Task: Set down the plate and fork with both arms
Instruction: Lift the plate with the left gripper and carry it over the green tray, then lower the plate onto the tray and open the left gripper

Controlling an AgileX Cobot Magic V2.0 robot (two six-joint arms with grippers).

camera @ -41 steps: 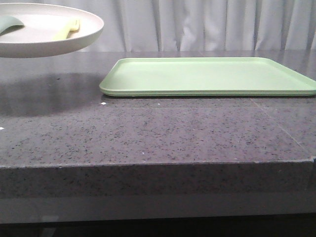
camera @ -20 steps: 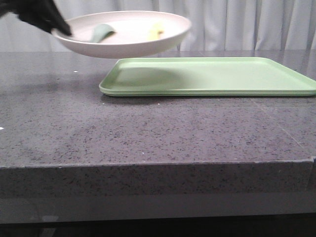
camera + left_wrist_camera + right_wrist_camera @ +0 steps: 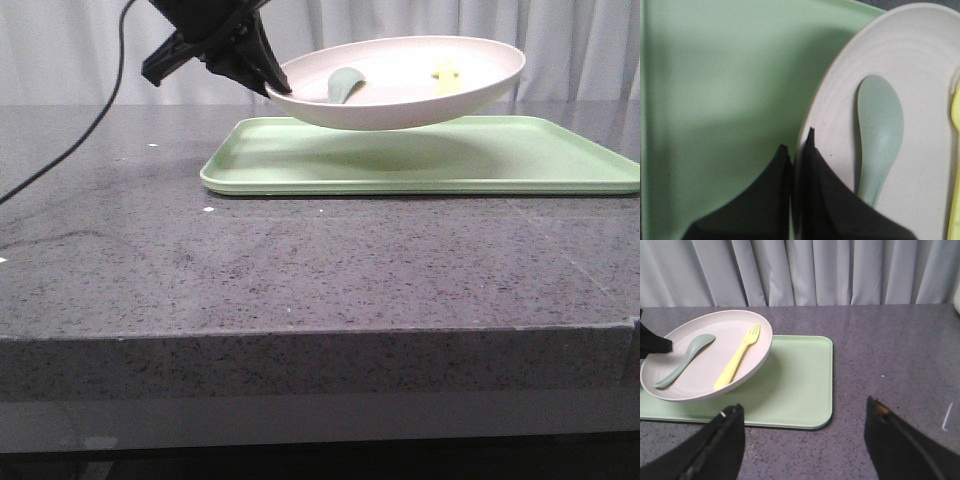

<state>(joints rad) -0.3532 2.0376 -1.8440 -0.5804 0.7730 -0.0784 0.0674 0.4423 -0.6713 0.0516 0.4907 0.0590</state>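
front view shows the plate (image 3: pixel 400 85) held clear above the light green tray (image 3: pixel 430 155), tilted so the rim far from the left gripper (image 3: pixel 268 80) rides higher. inside it lie the fork (image 3: pixel 738 356) and a grey-green spoon (image 3: pixel 684 359), side by side and apart, the spoon nearer the gripper, the fork beyond it. the left arm (image 3: pixel 200 30) reaches down at a slant from above, a cable (image 3: pixel 70 130) hanging off it toward the grey stone table (image 3: pixel 300 270). in the left wrist view its jaws are pinched on the plate's rim, one finger inside the dish just beside the spoon's handle, the other under the rim. the right gripper (image 3: pixel 802 450) hovers well back from the tray, fingers spread wide and holding nothing.
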